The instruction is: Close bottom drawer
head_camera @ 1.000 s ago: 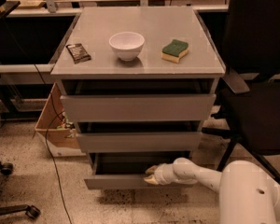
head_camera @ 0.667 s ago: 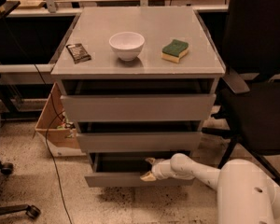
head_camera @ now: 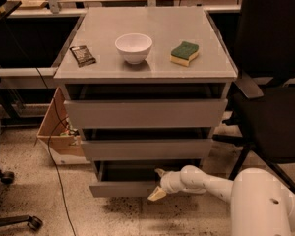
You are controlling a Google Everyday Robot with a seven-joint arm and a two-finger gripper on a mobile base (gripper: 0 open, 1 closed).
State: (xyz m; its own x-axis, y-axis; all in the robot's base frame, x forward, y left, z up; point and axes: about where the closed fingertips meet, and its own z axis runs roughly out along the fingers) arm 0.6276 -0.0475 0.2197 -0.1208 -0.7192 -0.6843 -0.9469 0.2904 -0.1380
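Observation:
The bottom drawer (head_camera: 120, 188) is the lowest of three in the grey cabinet. It is pulled out part way, with its flat grey front forward of the two drawers above and a dark gap behind it. My gripper (head_camera: 158, 183) comes in from the lower right on a white arm. It sits at the right end of the drawer front, touching it. Its fingers are spread, one fingertip (head_camera: 160, 172) above the front's top edge and one (head_camera: 156, 194) in front of it, holding nothing.
On the cabinet top (head_camera: 147, 28) are a white bowl (head_camera: 133, 47), a green-and-yellow sponge (head_camera: 185, 52) and a dark packet (head_camera: 82, 55). A black office chair (head_camera: 275, 117) stands close at the right. A cardboard box (head_camera: 56, 129) and a cable (head_camera: 56, 176) lie on the floor at the left.
My gripper has moved slightly left and inward along the drawer front. The bottom drawer's front looks a little further back than before.

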